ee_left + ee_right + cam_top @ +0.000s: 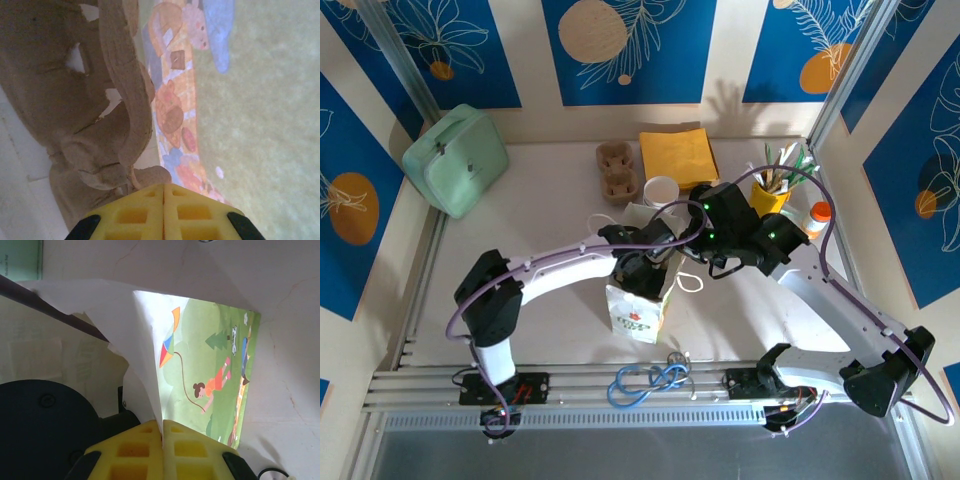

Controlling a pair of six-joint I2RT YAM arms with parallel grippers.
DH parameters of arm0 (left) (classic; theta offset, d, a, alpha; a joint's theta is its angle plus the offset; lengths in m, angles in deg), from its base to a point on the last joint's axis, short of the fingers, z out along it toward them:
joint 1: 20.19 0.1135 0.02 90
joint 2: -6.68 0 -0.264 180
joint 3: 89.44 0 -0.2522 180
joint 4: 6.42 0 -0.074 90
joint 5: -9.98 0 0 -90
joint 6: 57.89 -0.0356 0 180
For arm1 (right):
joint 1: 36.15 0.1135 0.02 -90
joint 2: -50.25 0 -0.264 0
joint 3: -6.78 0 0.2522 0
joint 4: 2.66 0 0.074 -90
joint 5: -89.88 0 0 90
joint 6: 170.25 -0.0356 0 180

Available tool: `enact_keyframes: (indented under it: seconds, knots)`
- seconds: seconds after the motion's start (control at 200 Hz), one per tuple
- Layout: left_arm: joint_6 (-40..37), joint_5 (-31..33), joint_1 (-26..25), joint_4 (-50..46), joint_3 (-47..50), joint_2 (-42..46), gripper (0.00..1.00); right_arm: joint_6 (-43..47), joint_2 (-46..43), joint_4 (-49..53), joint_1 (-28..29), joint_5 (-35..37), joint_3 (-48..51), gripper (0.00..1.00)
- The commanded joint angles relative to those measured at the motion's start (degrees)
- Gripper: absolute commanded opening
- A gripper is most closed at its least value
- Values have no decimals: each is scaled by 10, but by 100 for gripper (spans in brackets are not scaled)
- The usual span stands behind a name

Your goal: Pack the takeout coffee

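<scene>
Cable (650, 382): blue, coiled, laid on the near rail between the arm bases.
Bag (636, 316): stood upright at mid-table with its mouth open; both arms are bent over it.
Left pincer (164, 188): closed, with the rim of a pulp carrier (75, 100) nipped at the fingertips; the bag's printed wall is seen just beside it.
Right pincer (162, 426): closed, with the bag's white top edge pinched between the fingers.
Cup (660, 190): white, stood just behind the bag.
Far carrier (616, 170): laid beside yellow napkins (678, 155) near the back wall.
</scene>
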Motion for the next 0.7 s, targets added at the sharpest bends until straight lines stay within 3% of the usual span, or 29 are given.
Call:
enact_keyframes:
  seconds: [0.0, 0.695]
  knots:
    - [8, -1, -6, -12, 31, -47, 8, 2, -3, -38, 9, -41, -14, 0]
    - [33, 69, -5, -45, 42, 20, 7, 24, -19, 5, -7, -6, -29, 0]
